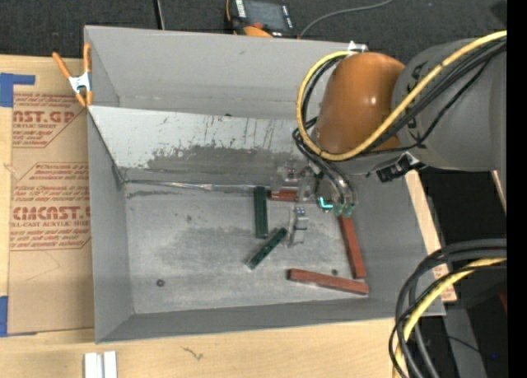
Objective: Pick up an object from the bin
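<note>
the thing lying closest to me is a slanted green stick [268, 249], resting flat on the floor of the bin [165, 286], a little right of the middle. its long axis is running on a diagonal from near-left to far-right, and its far-right end is pointing at my gripper [298, 230]. i am hanging just beside that end, to its right and slightly farther back, so most of the stick is lying to my left and nearer. i am judging that a grasp would mean shifting left and near along that diagonal and closing across the stick's narrow width, not along its length.

whether my jaws are standing apart or together i cannot tell; the wrist and cables are crowding them. i am seeing nothing held.

a second green stick [260, 212] is lying just left of me, running near to far, its near end close to the slanted one's far end. a small red bit [284, 195] is sitting just to my left. a red stick [354, 249] is running near to far on my right, and another red stick [328, 280] is lying left to right along the near side, well clear. the two green sticks being so close is looking like the likeliest snag.
</note>
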`<action>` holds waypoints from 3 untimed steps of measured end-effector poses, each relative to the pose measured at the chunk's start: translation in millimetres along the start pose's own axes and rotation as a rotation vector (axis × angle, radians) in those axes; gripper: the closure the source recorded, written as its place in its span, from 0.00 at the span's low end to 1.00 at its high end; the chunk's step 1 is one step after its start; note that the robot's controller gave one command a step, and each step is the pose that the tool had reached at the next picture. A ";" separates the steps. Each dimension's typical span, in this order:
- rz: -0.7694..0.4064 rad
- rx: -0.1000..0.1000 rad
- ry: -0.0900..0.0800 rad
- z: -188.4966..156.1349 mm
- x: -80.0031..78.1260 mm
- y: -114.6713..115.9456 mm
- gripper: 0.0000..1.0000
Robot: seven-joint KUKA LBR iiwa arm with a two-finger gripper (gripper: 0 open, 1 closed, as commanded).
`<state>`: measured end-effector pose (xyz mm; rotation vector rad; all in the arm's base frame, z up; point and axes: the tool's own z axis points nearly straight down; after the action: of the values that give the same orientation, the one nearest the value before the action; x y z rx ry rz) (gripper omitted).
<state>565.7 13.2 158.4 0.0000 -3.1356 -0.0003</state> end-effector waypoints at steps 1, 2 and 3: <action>-0.102 0.001 0.000 92.9 14.8 -43.7 0.00; -0.169 0.000 -0.007 88.7 13.9 -9.2 0.00; -0.167 0.000 -0.006 88.7 14.0 -10.1 1.00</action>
<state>551.2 3.1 69.8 0.2620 -3.1312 -0.0011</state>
